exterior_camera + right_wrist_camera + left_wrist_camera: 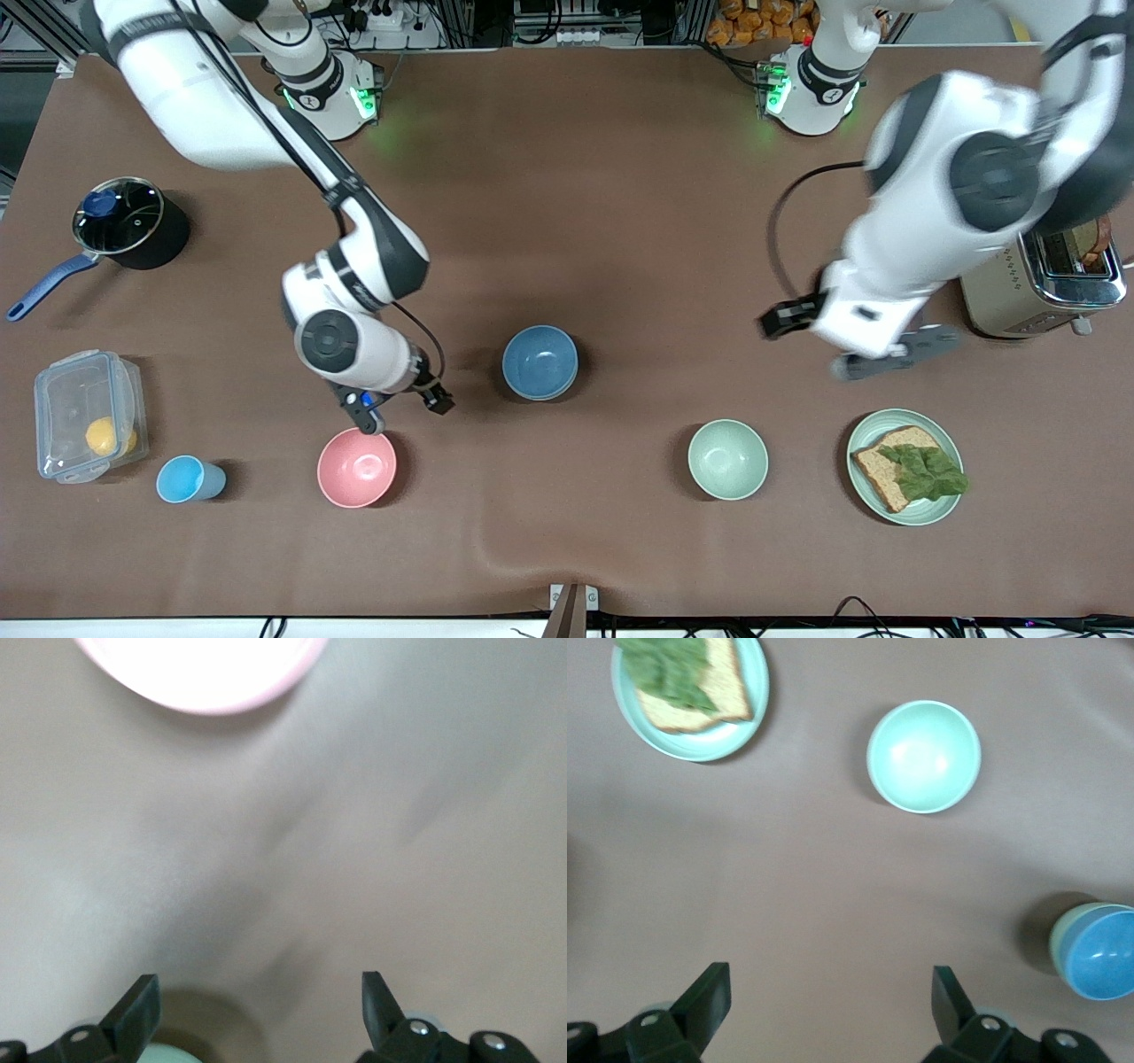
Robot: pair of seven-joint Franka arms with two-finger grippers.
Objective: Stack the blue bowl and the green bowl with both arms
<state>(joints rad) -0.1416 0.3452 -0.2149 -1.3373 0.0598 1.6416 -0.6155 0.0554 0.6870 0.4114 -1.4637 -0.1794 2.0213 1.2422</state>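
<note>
A matte brown cloth-covered table [620, 204] spans the scene. Near centre, a round sky-blue bowl [539, 361] w/ a faint darker speckle inside sits in a pale sage-green bowl [1060, 937]; only the green rim shows. A lighter mint-green bowl [727, 458], a salmon-pink bowl [356, 467] & a small light-blue cup [189, 479] are plain, no pattern. A pale green plate [905, 509] carries tan-brown bread w/ dark leafy green lettuce. A black pot [133, 223] has a dark-blue handle & knob. A clear plastic box [86, 415] holds sth yellow-orange. The toaster [1041, 283] is silver & beige. Both arms are white w/ black joints.
</note>
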